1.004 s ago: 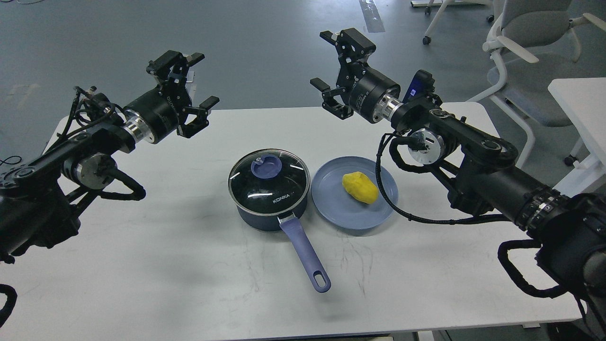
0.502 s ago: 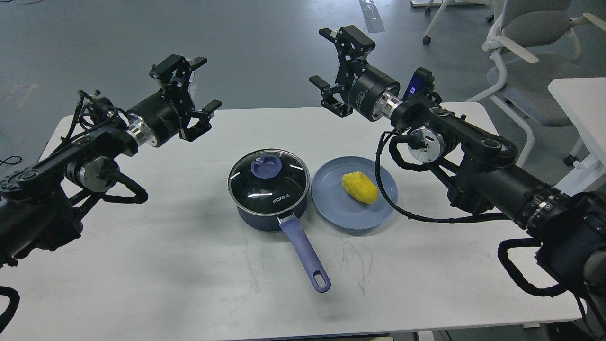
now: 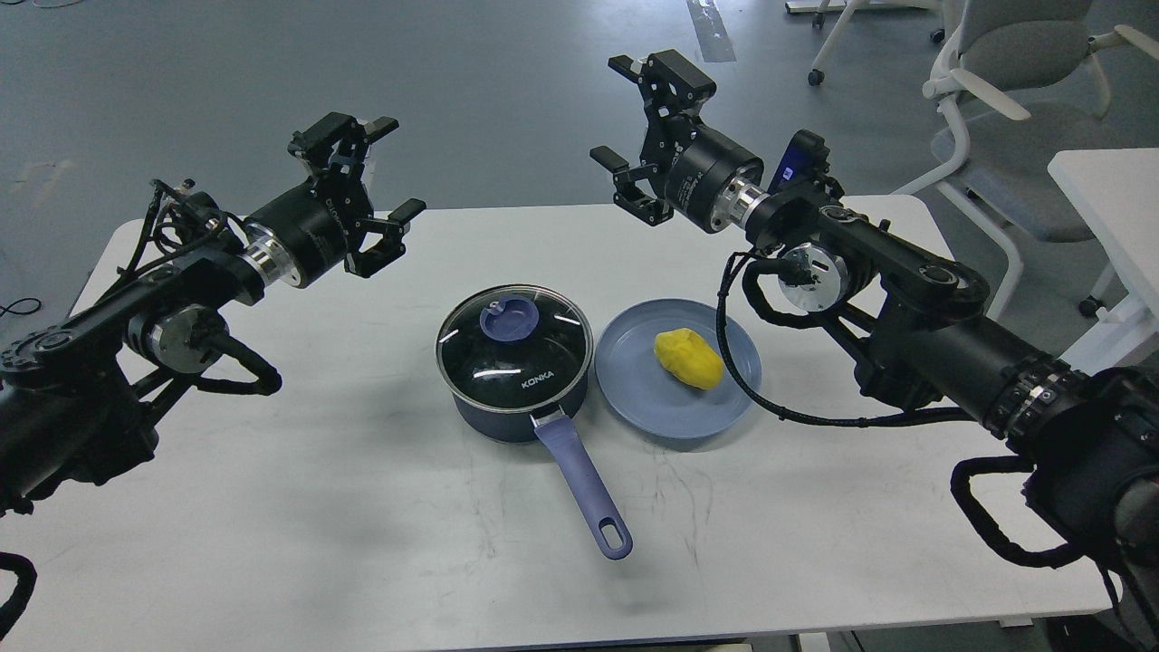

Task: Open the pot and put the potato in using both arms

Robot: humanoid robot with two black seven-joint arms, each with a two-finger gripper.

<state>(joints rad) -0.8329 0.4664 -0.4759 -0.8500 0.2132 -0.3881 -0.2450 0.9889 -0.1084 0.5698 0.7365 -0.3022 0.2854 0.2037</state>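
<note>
Both grippers hang above the table's [image 3: 317, 507] far edge with fingers spread wide and nothing between them. Below and to the right of the left gripper [image 3: 367, 177], well apart from it, stands the pot [image 3: 513, 385], its glass lid [image 3: 514, 340] on and its handle [image 3: 587, 484] pointing toward the near edge. Below the right gripper [image 3: 634, 118], also well apart, the potato [image 3: 688, 359] lies on a plate [image 3: 634, 380] just beside the pot.

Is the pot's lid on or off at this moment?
On. The glass lid sits flat on the pot, its blue knob up; neither gripper touches it.
</note>
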